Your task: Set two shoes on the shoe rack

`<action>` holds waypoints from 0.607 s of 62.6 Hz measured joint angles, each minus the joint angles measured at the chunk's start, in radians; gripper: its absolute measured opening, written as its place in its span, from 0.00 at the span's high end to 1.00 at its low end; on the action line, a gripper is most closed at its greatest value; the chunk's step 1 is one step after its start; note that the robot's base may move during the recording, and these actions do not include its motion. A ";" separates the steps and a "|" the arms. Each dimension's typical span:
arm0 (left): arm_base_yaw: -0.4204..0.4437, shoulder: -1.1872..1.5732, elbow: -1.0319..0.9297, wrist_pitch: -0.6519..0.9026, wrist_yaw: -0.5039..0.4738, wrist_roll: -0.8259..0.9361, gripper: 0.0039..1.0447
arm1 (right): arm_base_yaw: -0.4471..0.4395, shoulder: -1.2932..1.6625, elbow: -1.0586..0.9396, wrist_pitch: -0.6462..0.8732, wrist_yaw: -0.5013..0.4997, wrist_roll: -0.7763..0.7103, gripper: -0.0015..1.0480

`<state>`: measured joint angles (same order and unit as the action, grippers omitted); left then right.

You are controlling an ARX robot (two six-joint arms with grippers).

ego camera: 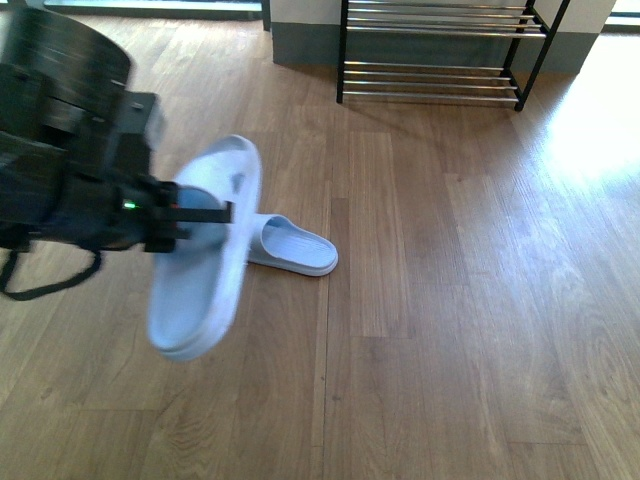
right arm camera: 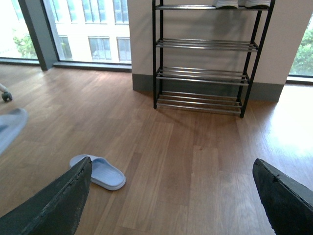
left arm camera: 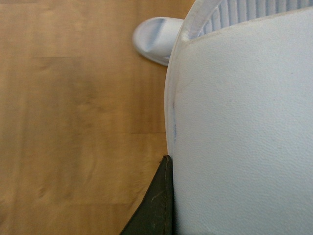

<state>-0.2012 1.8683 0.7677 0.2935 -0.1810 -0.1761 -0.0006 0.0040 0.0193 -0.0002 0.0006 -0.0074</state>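
My left gripper [ego camera: 215, 212] is shut on a light blue slide sandal [ego camera: 205, 250] and holds it above the wooden floor, strap side facing the front camera. In the left wrist view that sandal [left arm camera: 244, 122] fills the frame beside one dark finger [left arm camera: 156, 205]. The other light blue sandal [ego camera: 293, 245] lies flat on the floor just behind the held one, also visible as the floor sandal [right arm camera: 100, 172]. The shoe rack [ego camera: 440, 72], black-framed with chrome rods, stands against the far wall. My right gripper [right arm camera: 171, 196] is open and empty, well short of the rack [right arm camera: 200, 76].
White-soled footwear [right arm camera: 234, 4] sits on the rack's upper shelf, cut off by the frame. A small caster wheel [right arm camera: 6, 96] shows near the window. A black cable [ego camera: 40, 285] hangs under my left arm. Bare wooden floor lies between sandals and rack.
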 joint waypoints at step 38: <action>0.001 -1.017 -0.347 -0.360 -0.144 0.179 0.98 | 0.000 0.000 0.000 0.000 0.000 0.000 0.09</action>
<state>-0.2005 0.8513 0.4206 -0.0662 -0.3252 0.0029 -0.0006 0.0040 0.0193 -0.0002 0.0006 -0.0071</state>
